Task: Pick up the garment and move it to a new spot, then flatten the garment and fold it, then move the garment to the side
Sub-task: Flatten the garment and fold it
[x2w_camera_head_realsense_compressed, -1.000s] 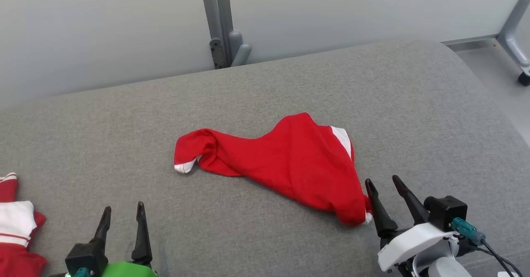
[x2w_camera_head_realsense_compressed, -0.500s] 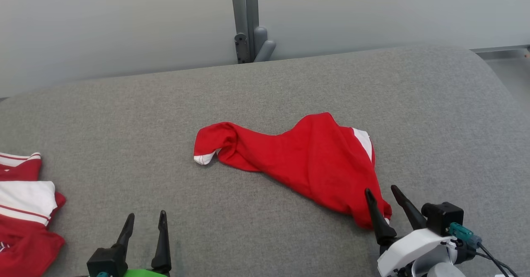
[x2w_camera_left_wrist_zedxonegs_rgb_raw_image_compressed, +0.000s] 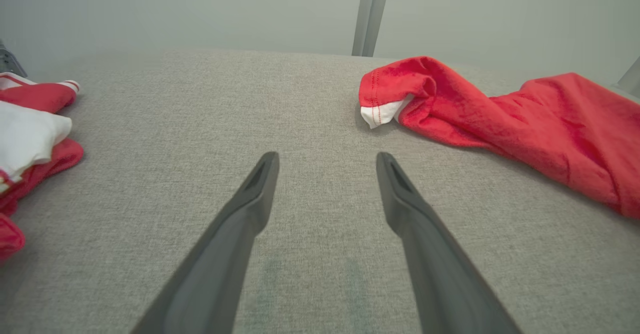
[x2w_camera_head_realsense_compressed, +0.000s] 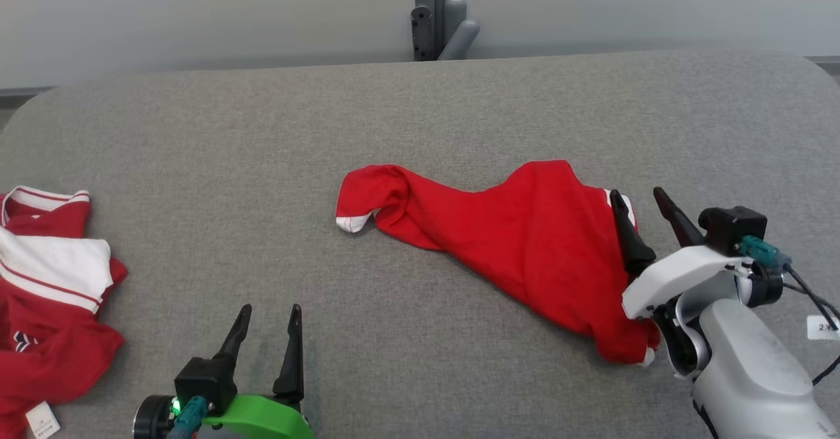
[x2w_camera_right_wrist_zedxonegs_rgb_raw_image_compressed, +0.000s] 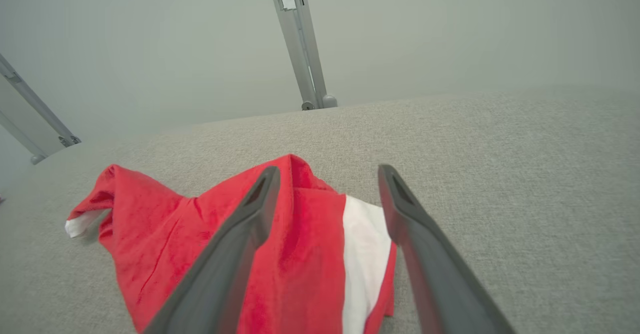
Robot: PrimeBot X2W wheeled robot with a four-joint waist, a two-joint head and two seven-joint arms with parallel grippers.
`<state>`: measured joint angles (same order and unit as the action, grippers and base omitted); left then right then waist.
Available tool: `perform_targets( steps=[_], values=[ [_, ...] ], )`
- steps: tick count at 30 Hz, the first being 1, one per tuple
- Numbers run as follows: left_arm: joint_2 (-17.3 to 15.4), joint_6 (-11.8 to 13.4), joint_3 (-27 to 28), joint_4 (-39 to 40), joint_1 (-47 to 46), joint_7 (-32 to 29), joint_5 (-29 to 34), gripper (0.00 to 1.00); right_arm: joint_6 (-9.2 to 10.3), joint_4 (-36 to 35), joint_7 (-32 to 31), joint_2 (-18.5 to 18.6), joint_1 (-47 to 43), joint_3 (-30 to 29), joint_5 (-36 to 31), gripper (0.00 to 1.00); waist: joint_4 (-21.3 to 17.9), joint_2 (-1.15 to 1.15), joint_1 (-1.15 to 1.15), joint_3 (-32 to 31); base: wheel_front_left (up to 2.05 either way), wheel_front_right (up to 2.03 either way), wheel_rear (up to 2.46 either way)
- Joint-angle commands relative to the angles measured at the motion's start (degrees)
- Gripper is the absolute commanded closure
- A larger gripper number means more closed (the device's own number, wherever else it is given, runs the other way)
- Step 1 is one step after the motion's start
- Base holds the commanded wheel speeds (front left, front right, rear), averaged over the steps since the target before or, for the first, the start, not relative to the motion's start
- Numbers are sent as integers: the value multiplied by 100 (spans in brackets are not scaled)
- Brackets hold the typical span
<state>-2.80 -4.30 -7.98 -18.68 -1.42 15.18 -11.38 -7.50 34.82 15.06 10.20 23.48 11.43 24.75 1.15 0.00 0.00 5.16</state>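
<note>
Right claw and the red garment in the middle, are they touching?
Cannot tell. In the head view the right claw overlaps the red garment, but its height above it is unclear.

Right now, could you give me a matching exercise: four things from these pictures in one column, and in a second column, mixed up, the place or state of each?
Things:
1. red garment
2. clothes pile
3. left pincer
4. right pincer

Places or states:
a. open, at the white-striped end of the garment
b. open, over bare grey cushion
c. crumpled, in the middle of the cushion
d. at the left edge of the cushion

Pairs: 1-c, 2-d, 3-b, 4-a
</note>
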Motion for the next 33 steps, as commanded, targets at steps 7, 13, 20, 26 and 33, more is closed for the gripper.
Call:
perform_targets(
  steps=[7, 13, 20, 26, 33],
  values=[
    [-16, 60, -188, -174, -264, -5, -154, 0, 2, 1480, -4, 154, 899, -65, 115, 0, 497, 0, 0, 478, 0, 0, 0],
    [-16, 85, -223, -240, -317, -4, -192, 0, 2, 2163, -39, 150, 1267, 307, 286, 0, 616, 0, 0, 597, 0, 0, 0],
    [-16, 88, -334, -264, -413, -5, -244, 0, 2, 2626, -31, 184, 1449, 515, 478, 99, 681, 0, 0, 635, 0, 0, 0],
    [-16, 89, -400, -234, -400, -5, -276, 0, 2, 2555, 21, 239, 1586, 577, 602, 100, 675, 0, 0, 602, 0, 0, 0],
    [-16, 61, -433, -281, -337, -5, -312, 0, 2, 1379, 19, 397, 1856, 255, 496, 100, 658, 0, 0, 499, 0, 0, 0]
  ],
)
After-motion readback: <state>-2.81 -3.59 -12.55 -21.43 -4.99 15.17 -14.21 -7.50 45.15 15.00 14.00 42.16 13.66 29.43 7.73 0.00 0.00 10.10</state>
